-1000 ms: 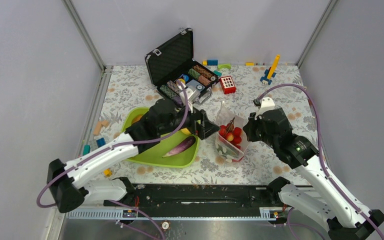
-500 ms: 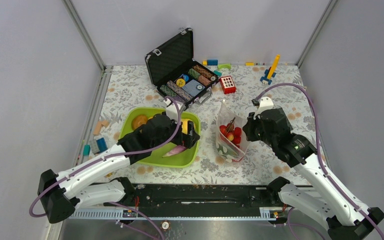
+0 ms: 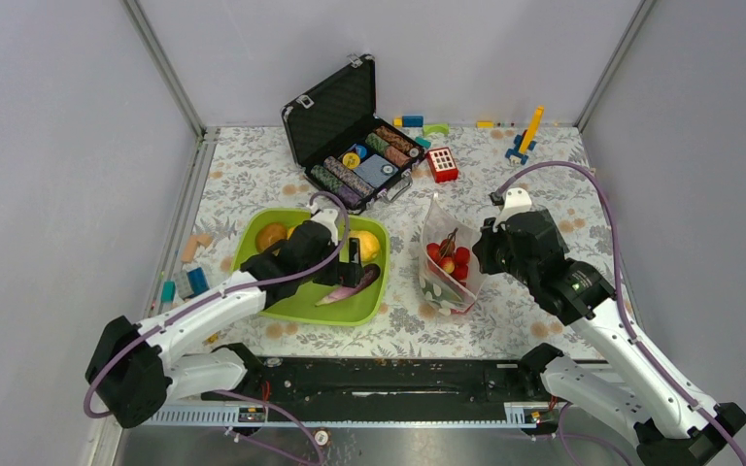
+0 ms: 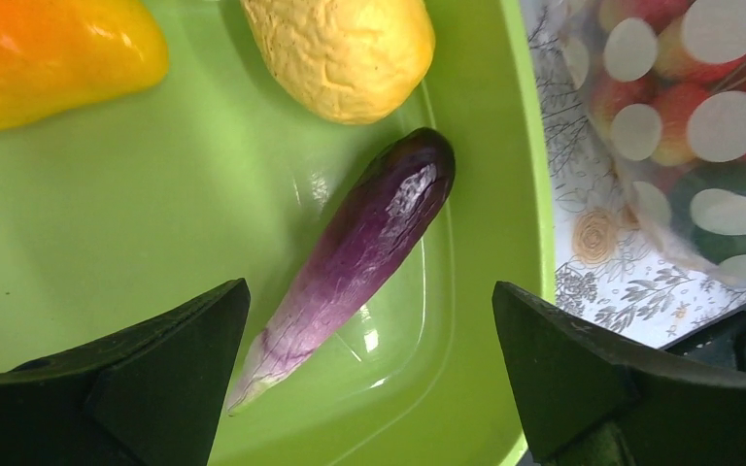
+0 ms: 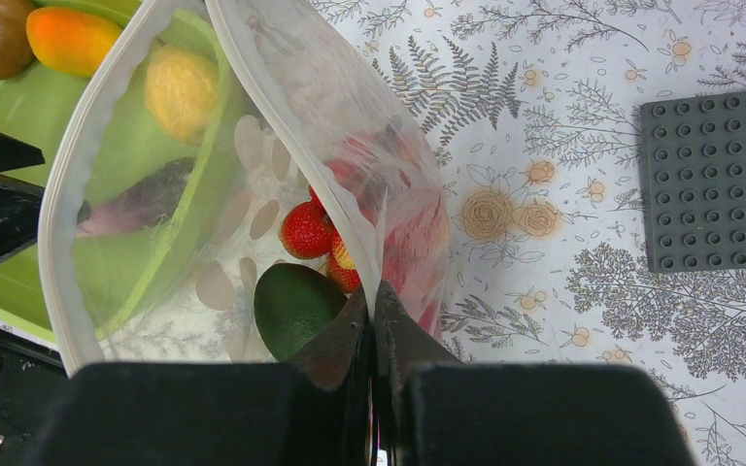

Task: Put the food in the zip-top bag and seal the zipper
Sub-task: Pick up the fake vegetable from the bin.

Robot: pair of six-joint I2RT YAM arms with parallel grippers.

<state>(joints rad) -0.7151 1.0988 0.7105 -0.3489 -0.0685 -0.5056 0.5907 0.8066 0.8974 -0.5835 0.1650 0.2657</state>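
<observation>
Over the eggplant (image 4: 355, 257) now, left fingers (image 4: 146, 379)

Robot lab test cell: plain grey wall panels (image 3: 58, 146) in aluminium framing (image 3: 162, 66), floral-covered worktop (image 3: 253, 170), two white robot arms (image 3: 194, 311) on a black mounting rail (image 3: 389, 377) at the near edge, purple cables (image 3: 619, 262) trailing.

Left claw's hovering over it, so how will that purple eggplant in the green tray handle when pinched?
The eggplant looks glossy and tapered, so it may squirt toward its thin end. Its round body could roll on the smooth green tray. It is probably stiff, showing no sag.
</observation>
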